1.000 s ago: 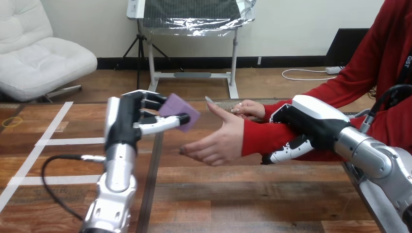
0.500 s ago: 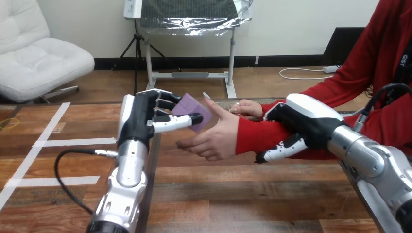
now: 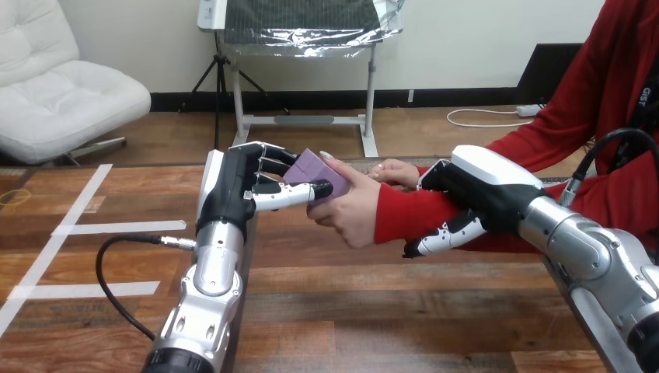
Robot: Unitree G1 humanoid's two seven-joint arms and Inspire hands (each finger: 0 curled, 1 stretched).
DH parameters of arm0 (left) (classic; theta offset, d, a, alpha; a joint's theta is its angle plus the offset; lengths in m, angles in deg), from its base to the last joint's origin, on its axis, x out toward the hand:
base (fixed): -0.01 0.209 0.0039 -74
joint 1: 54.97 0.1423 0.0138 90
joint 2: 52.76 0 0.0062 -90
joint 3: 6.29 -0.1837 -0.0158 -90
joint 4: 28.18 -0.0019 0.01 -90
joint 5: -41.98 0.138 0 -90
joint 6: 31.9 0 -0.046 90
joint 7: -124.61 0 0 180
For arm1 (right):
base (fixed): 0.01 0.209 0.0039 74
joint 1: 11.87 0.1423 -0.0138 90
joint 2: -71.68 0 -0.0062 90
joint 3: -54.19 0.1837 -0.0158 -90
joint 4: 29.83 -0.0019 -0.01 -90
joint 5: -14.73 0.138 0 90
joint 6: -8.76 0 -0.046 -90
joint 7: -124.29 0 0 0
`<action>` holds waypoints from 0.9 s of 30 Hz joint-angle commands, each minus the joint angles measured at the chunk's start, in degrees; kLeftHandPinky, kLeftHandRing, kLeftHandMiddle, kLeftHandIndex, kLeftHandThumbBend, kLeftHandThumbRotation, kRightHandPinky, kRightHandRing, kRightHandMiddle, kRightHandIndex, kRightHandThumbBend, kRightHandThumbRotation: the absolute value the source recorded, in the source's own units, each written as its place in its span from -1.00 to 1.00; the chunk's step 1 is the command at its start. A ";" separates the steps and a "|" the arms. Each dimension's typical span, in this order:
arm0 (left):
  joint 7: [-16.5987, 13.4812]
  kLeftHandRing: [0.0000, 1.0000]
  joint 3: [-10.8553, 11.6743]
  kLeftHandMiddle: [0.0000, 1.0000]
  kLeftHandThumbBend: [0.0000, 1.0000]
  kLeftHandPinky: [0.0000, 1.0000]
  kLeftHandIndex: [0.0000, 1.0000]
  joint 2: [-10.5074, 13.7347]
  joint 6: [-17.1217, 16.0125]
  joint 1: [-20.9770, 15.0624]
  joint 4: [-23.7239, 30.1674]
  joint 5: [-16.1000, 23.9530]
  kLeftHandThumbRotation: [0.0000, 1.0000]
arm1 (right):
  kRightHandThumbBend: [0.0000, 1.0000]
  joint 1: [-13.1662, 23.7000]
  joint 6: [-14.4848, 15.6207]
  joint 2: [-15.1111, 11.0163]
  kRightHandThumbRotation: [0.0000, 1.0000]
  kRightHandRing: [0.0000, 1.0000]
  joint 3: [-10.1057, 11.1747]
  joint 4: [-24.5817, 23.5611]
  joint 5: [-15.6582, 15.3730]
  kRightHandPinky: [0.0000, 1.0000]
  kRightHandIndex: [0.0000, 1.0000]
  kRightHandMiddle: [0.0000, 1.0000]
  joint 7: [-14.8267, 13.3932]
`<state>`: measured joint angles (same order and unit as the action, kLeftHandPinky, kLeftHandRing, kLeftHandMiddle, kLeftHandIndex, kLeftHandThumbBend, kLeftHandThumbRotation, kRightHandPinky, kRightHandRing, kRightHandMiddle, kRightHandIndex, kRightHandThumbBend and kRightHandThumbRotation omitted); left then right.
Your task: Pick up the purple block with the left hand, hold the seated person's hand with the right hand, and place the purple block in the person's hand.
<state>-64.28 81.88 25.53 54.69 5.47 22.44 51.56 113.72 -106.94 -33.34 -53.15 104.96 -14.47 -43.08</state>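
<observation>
Purple block (image 3: 311, 167) is being pinched between thumb and curled fingers of the left hand (image 3: 233, 186), above the tabletop (image 3: 350, 311) and touching the person's hand (image 3: 350, 211), apparently for transfer; the right hand (image 3: 482, 190) is clasping the person's forearm (image 3: 400, 214), thumb beneath, seemingly steadying the receiving palm.

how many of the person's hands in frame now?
2. The person's near hand is at the purple block held by the left hand; the person's far hand lies behind that forearm, beside the right hand.

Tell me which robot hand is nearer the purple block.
Left. The left hand grips the purple block; the right hand is to its right, curled round the person's forearm.
</observation>
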 commanded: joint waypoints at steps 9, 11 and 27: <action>0.10 -0.22 -0.92 -0.13 0.33 -0.35 -0.10 -0.92 -2.76 -5.71 -2.24 0.46 -1.00 | 0.59 7.79 -2.54 3.63 -0.38 -0.33 -0.33 -3.13 0.16 -0.42 -0.26 -0.25 -1.20; 0.17 -0.23 -0.92 -0.13 0.33 -0.37 -0.10 -0.96 -2.97 -5.79 -2.55 0.42 -1.00 | 0.59 8.00 -2.69 3.80 -0.37 -0.32 -0.33 -3.06 0.25 -0.40 -0.25 -0.23 -1.00; 0.33 -0.25 -0.88 -0.16 0.36 -0.39 -0.09 -1.32 -3.80 -6.28 -4.46 0.22 -1.00 | 0.57 8.66 -3.35 4.40 -0.34 -0.32 -0.34 -2.96 0.42 -0.41 -0.24 -0.23 -0.73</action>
<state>-64.45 82.03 25.28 53.37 5.20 18.81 51.43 113.81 -106.95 -32.31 -53.41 105.20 -15.17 -43.14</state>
